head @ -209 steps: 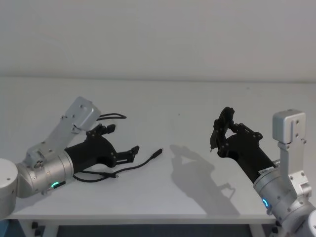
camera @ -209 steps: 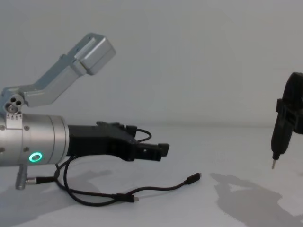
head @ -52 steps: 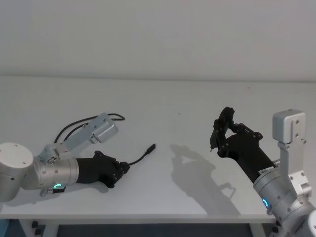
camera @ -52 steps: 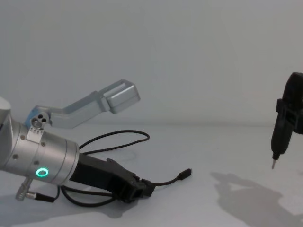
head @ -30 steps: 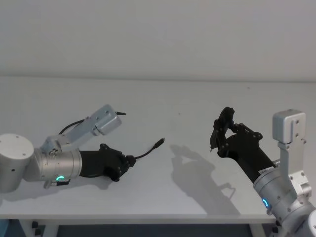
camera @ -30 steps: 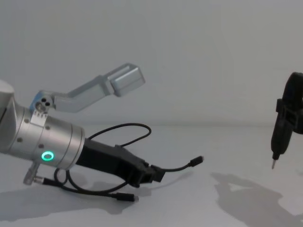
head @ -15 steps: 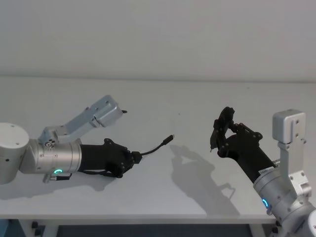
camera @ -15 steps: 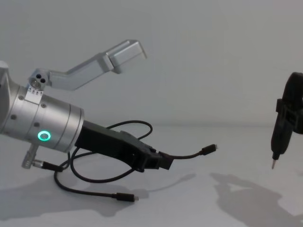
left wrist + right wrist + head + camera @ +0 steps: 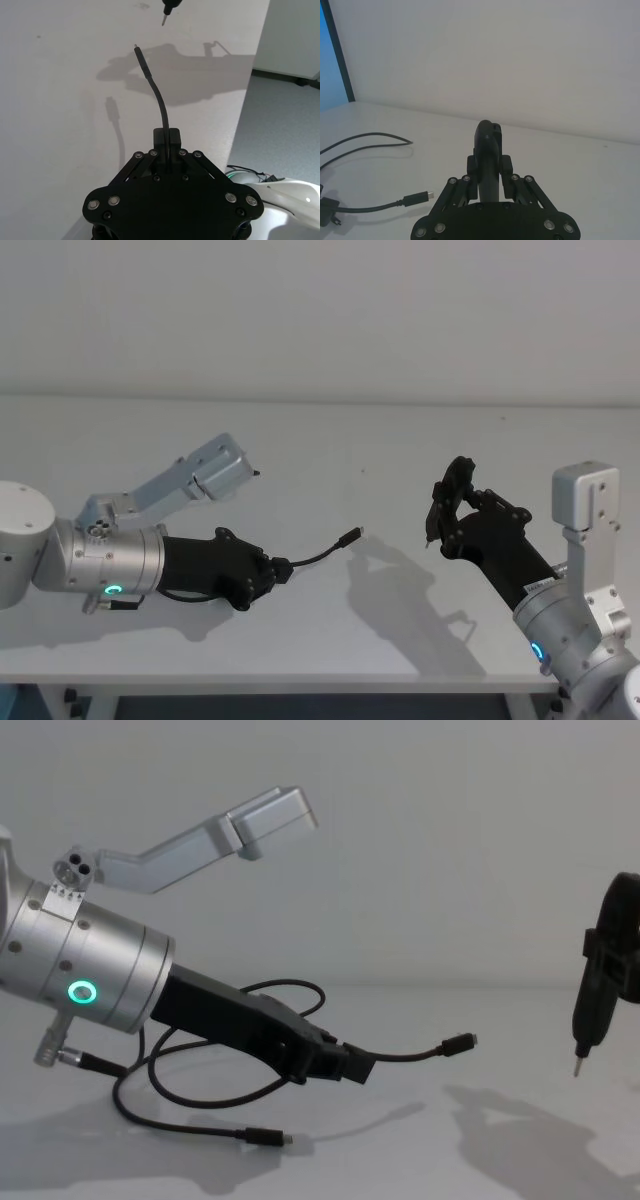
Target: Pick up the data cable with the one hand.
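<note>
The data cable (image 9: 315, 556) is a thin black cord. My left gripper (image 9: 275, 570) is shut on it a short way behind one plug and holds it above the white table. That plug (image 9: 460, 1043) sticks out to the right in the air. Behind the gripper (image 9: 355, 1065) the cord loops back, and its other plug (image 9: 265, 1138) lies on the table. In the left wrist view the cable (image 9: 159, 97) rises from between the closed fingers (image 9: 173, 136). My right gripper (image 9: 445, 510) hangs still at the right, holding a black pin-tipped tool (image 9: 590, 1010).
The white table (image 9: 330, 440) is bare between the two arms, with its front edge near me. A short dark wire with a metal plug (image 9: 85, 1060) hangs under the left arm's silver wrist. A plain wall stands behind.
My left gripper has risen and moved right with the cable in it. The free plug has lifted farther off the table toward the right arm. The right arm has not moved.
</note>
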